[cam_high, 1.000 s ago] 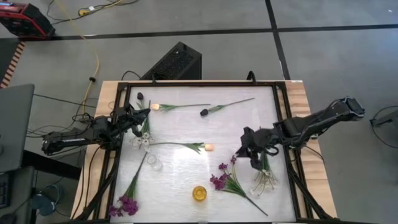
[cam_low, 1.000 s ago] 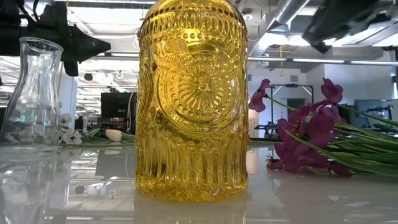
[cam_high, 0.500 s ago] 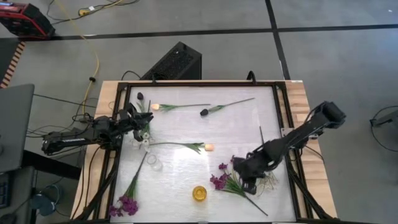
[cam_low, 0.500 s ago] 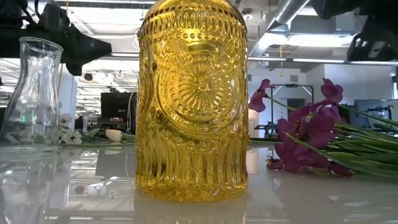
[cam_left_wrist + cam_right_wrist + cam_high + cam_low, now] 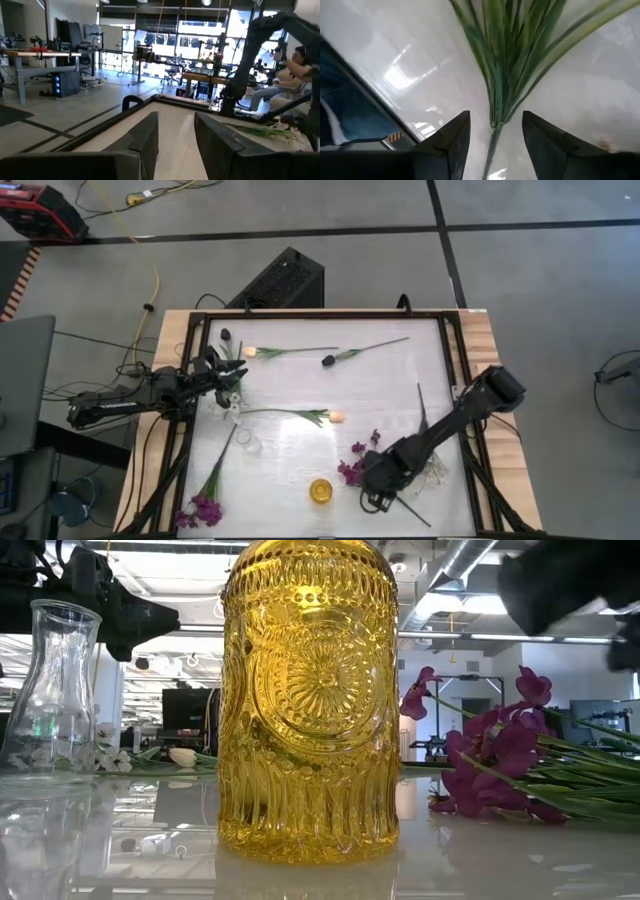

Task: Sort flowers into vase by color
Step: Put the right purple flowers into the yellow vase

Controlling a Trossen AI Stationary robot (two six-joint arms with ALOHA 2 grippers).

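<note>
The flowers lie flat across the white table. A purple bunch [image 5: 352,468] lies near the yellow glass vase [image 5: 320,491], and its green stem and leaves [image 5: 502,75] run on toward the near right. My right gripper [image 5: 375,485] hangs over that stem, open, one finger on each side of it [image 5: 491,145]. My left gripper [image 5: 228,372] is open at the far left, beside a white spray [image 5: 230,398], with nothing between its fingers [image 5: 175,135]. A clear glass vase [image 5: 247,442] stands left of centre.
Another purple bunch [image 5: 200,510] lies at the near left and a second white spray [image 5: 432,470] at the near right. Cream tulips [image 5: 250,352] [image 5: 335,417] and dark buds [image 5: 226,335] [image 5: 327,361] lie toward the far side. A black frame [image 5: 455,360] rims the table.
My right gripper has swept from the middle right toward the near edge, and now hangs over the purple bunch's stem. The white spray at the near right stays on the table behind it.
</note>
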